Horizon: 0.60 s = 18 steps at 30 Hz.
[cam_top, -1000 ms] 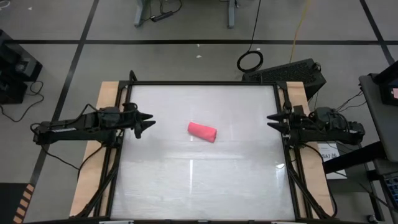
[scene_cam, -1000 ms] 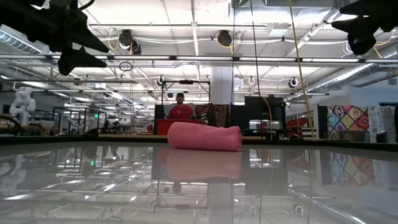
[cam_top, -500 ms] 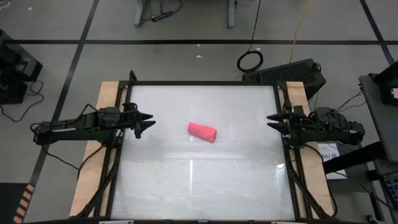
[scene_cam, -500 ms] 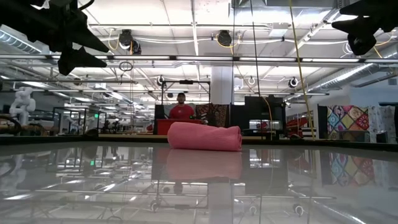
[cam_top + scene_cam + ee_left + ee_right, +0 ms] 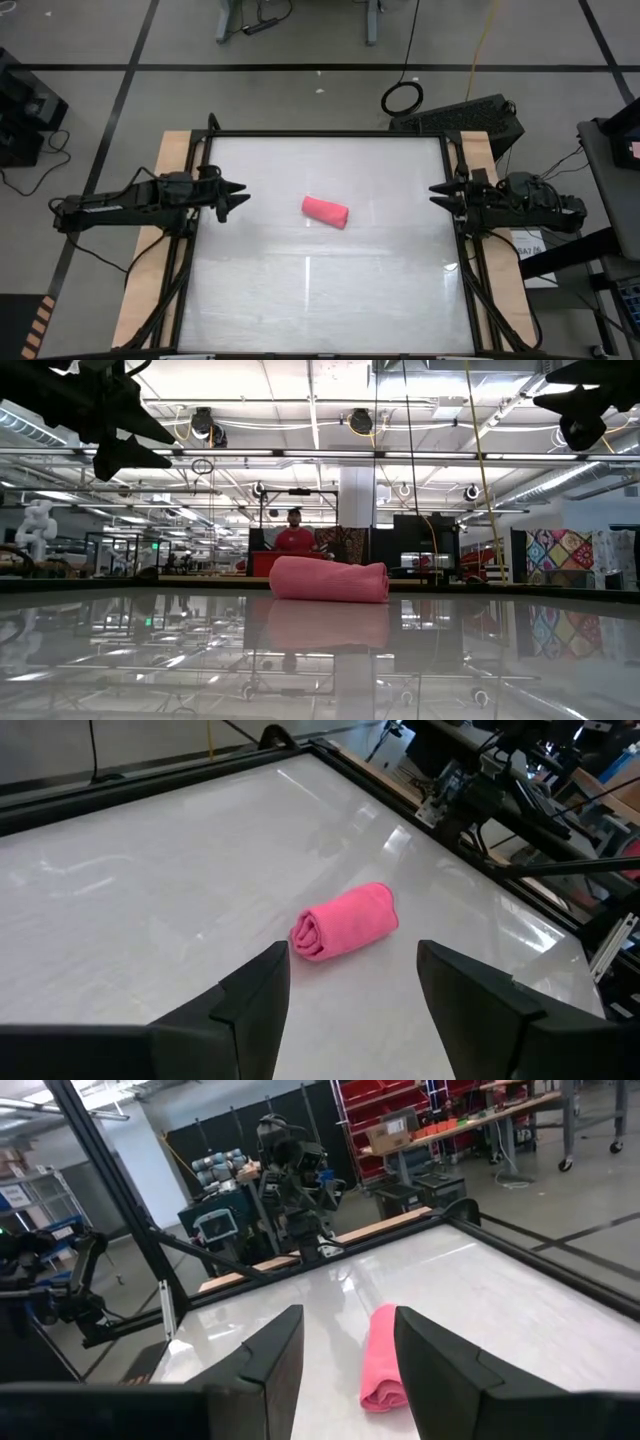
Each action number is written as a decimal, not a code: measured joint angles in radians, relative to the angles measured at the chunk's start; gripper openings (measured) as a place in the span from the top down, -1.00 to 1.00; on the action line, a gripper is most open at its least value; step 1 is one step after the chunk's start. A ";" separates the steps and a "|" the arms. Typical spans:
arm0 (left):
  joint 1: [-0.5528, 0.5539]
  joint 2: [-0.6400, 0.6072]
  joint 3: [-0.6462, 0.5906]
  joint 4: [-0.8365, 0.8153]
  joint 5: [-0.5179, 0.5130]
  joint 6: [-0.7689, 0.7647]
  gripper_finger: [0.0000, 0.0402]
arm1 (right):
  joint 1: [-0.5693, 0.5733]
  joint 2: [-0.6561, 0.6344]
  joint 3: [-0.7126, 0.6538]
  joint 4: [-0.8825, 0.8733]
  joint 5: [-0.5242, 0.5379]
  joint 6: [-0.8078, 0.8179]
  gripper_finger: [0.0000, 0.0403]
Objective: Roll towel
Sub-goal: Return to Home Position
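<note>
The pink towel (image 5: 325,211) lies rolled into a short tube on the glossy white table (image 5: 300,290), near its middle; its spiral end shows in the left wrist view (image 5: 345,923). It also shows in the low view (image 5: 329,580) and the right wrist view (image 5: 382,1357). My left gripper (image 5: 238,194) hangs open above the table's left edge, pointing toward the towel. My right gripper (image 5: 436,194) hangs open above the right edge, also facing the towel. Neither touches it.
A black frame (image 5: 320,133) borders the table, with wooden strips (image 5: 175,160) along both sides. Free table surface surrounds the towel on all sides. In the low view a person (image 5: 293,536) stands far behind the table.
</note>
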 joint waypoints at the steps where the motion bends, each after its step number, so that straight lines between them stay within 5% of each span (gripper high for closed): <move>1: 0.000 0.000 0.000 0.000 0.000 0.000 -0.11 | 0.000 0.000 0.000 0.000 0.000 0.010 0.27; 18: 0.000 0.000 0.000 0.000 0.000 0.000 -0.11 | 0.000 0.000 0.001 0.000 -0.002 0.033 0.27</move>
